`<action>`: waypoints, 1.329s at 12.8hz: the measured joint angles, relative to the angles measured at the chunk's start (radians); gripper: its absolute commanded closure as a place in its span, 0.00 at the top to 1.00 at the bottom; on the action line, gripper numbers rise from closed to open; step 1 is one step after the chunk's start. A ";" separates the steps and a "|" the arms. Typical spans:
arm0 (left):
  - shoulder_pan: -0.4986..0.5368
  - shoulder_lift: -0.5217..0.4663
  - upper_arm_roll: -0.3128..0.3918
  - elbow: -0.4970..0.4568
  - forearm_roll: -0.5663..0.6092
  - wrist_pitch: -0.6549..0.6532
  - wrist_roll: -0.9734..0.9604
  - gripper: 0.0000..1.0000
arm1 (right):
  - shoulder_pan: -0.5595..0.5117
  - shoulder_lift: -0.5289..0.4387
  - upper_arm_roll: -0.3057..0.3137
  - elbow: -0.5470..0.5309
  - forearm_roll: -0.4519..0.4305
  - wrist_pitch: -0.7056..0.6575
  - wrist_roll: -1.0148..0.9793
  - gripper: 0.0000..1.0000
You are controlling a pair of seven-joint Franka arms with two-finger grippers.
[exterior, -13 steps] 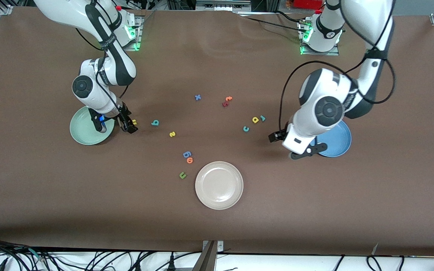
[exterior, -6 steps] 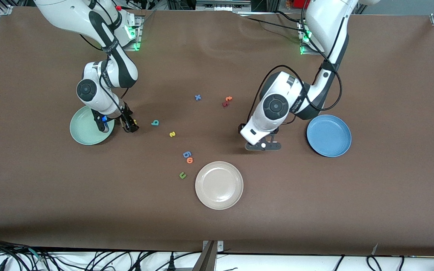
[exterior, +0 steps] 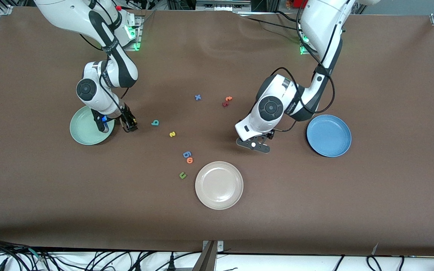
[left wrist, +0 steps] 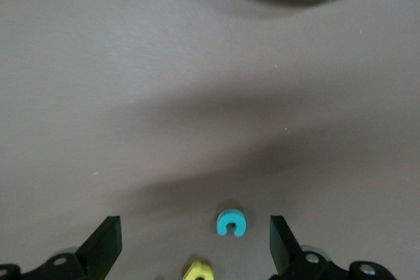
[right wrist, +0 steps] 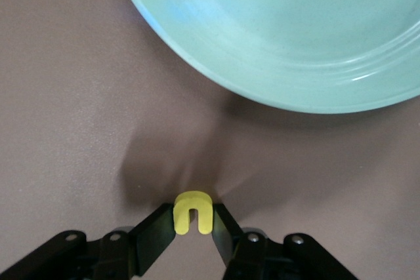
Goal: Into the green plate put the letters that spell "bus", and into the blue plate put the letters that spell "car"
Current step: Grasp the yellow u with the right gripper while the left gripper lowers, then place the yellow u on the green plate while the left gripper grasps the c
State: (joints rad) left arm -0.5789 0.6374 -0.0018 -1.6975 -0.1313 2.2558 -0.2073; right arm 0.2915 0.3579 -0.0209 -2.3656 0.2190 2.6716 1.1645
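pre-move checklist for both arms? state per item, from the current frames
1. Right gripper fingers closed against the small yellow foam "u": ok.
2. "u" lifted off the brown table: cannot tell.
3. Round mint-green plate beside the right gripper holds no letters, room to drop: ok.
4. Left gripper open over the table: ok.
5. Small teal foam "c" between the left gripper's open fingers: ok.
6. Round blue plate holds no letters, free for "car": ok.
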 measured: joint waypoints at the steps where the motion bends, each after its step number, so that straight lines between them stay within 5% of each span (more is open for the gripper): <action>1: -0.008 0.010 -0.004 -0.035 0.000 0.056 0.002 0.99 | 0.000 0.000 0.000 0.000 0.000 0.000 -0.001 0.00; 5: -0.023 0.020 -0.006 -0.106 0.000 0.140 0.008 0.99 | 0.001 -0.017 0.017 0.014 0.000 -0.036 -0.002 0.00; 9: -0.053 -0.003 -0.007 -0.191 0.000 0.269 0.006 0.99 | 0.001 -0.106 0.007 0.121 -0.001 -0.308 -0.009 0.00; 13: -0.070 -0.024 -0.007 -0.233 0.000 0.297 -0.032 0.89 | -0.001 -0.147 -0.107 0.238 -0.039 -0.584 -0.161 0.00; 17: -0.083 -0.034 -0.007 -0.233 0.000 0.297 -0.082 0.72 | -0.002 -0.140 -0.228 0.248 -0.094 -0.637 -0.454 0.00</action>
State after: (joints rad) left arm -0.6614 0.6034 -0.0083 -1.9308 -0.1313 2.5525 -0.2891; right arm 0.2892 0.2175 -0.2489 -2.1179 0.1251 2.0347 0.7110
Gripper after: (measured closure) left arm 0.172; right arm 0.740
